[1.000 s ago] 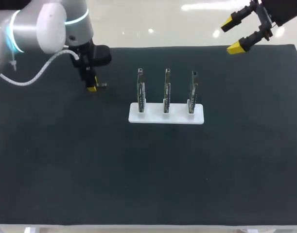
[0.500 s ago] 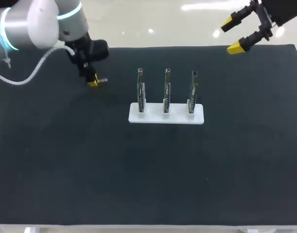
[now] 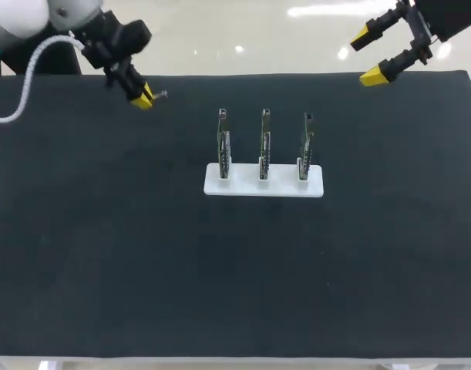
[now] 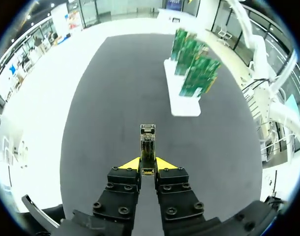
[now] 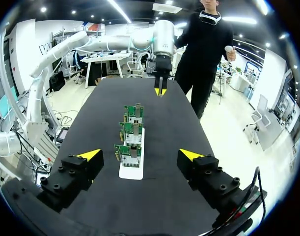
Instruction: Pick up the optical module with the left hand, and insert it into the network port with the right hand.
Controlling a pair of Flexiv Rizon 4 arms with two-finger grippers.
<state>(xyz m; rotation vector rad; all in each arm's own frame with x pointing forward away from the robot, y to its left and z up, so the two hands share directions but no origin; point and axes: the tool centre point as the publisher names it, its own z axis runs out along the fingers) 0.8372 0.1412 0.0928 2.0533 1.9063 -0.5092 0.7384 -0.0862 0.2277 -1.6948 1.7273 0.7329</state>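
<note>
Head view: the left gripper grips the optical module over the table's far left corner, while the right gripper is spread wide at the far right. Left wrist view: the module juts out ahead of the fingers, with the green boards well ahead (off to one side). Right wrist view: the boards' white base lies just ahead of the fingers.

A robotics lab bench, as far as we can judge.

We look down on a wide table covered in a plain black mat, with two robot arms coming in over its far corners: our left arm, white with a loose pale cable, and our right arm, dark. On the mat a white stand holds three green circuit boards upright in a row, set out like a test fixture. The boards' parts are too small for us to make out, so we say lab rather than workshop only tentatively.
</note>
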